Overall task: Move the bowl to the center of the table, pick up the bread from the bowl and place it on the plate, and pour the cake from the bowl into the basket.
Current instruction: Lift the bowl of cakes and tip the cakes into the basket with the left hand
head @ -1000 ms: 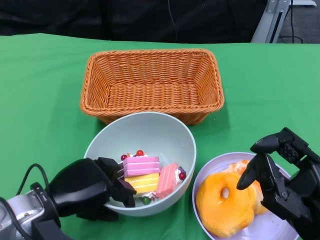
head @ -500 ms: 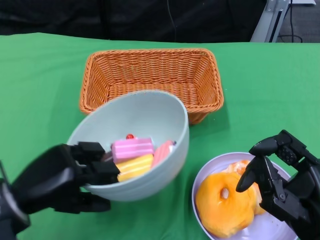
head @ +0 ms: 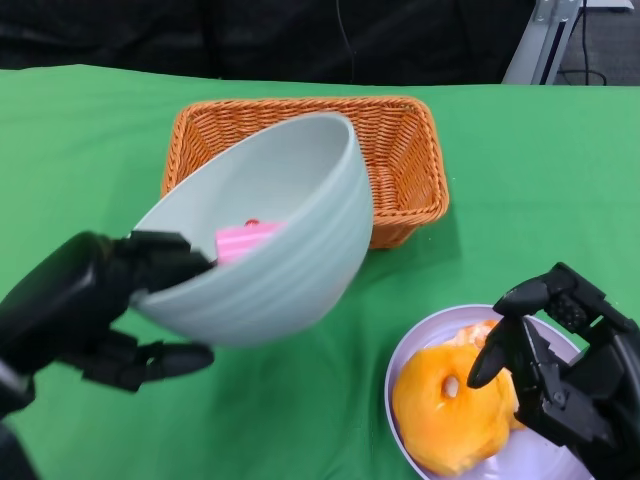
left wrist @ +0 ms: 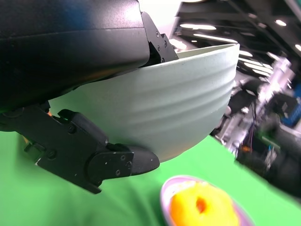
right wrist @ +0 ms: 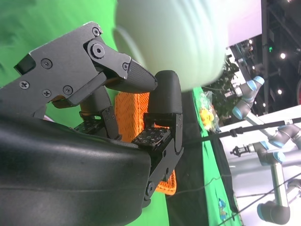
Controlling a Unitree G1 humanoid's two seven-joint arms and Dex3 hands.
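One bowl (head: 268, 235), pale green and ribbed on the outside, hangs tilted in the air in front of the basket (head: 405, 160), its far rim overlapping the basket's near left wall in the head view. The left hand (head: 95, 305) grips it at the near rim, fingers over the lip and others underneath; the left wrist view shows the same clamp, with a finger (left wrist: 124, 160) pressed against the bowl's underside.

One piece of cake (head: 245, 240), pink, shows inside the bowl just above the left hand's fingers, with a small red dot on top. Any other pieces are hidden by the tilted wall, so the count inside cannot be told.

One basket, orange wicker and rectangular, sits on the green table (head: 520, 190). Its left half is largely covered by the bowl, and what lies in that part cannot be seen.

One plate (head: 410, 365), lilac, lies in front of the basket and to its right, cut off by the picture's lower edge. On it rests one round orange bread (head: 440, 410) with a hole in the middle; a second orange piece behind it is mostly hidden by the right hand.

One right hand (head: 560, 370) hovers over the plate's right side, fingers curved but apart, holding nothing; a fingertip hangs well above the bread.
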